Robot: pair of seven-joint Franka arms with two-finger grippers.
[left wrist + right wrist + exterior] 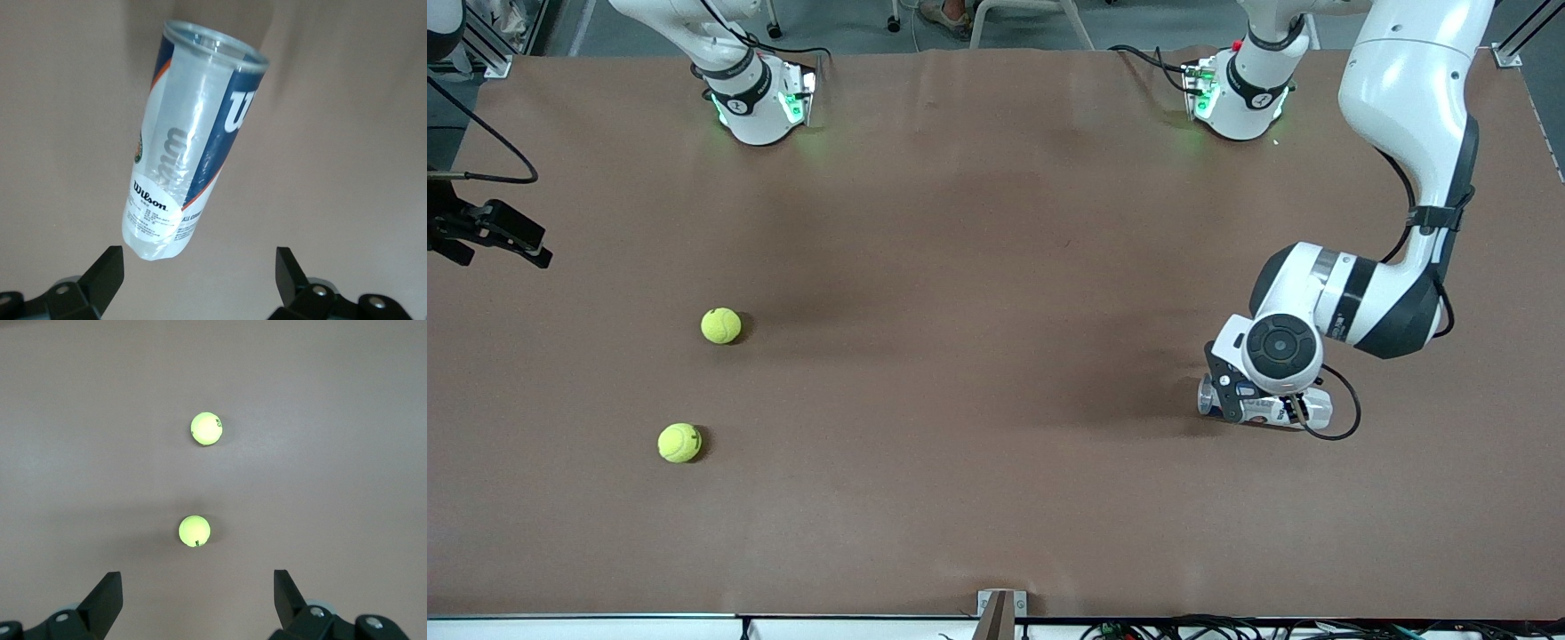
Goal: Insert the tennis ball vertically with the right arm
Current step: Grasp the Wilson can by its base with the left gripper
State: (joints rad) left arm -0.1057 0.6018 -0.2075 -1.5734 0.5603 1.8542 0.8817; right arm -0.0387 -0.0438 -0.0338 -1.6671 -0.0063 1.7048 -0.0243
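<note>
Two yellow-green tennis balls lie on the brown table toward the right arm's end, one [720,325] farther from the front camera than the other [679,442]. Both show in the right wrist view [205,428] [194,531]. My right gripper [511,242] [197,600] hangs open and empty over the table's edge at that end, apart from the balls. A clear Wilson ball can [1319,411] [190,143] lies on its side toward the left arm's end. My left gripper [1261,409] [199,275] is open just above the can's closed end, not gripping it.
Both arm bases [760,107] [1240,98] stand along the table's edge farthest from the front camera. The left arm's elbow [1405,98] rises over the table's corner at the left arm's end. A bracket [1000,609] sits at the table's edge nearest the front camera.
</note>
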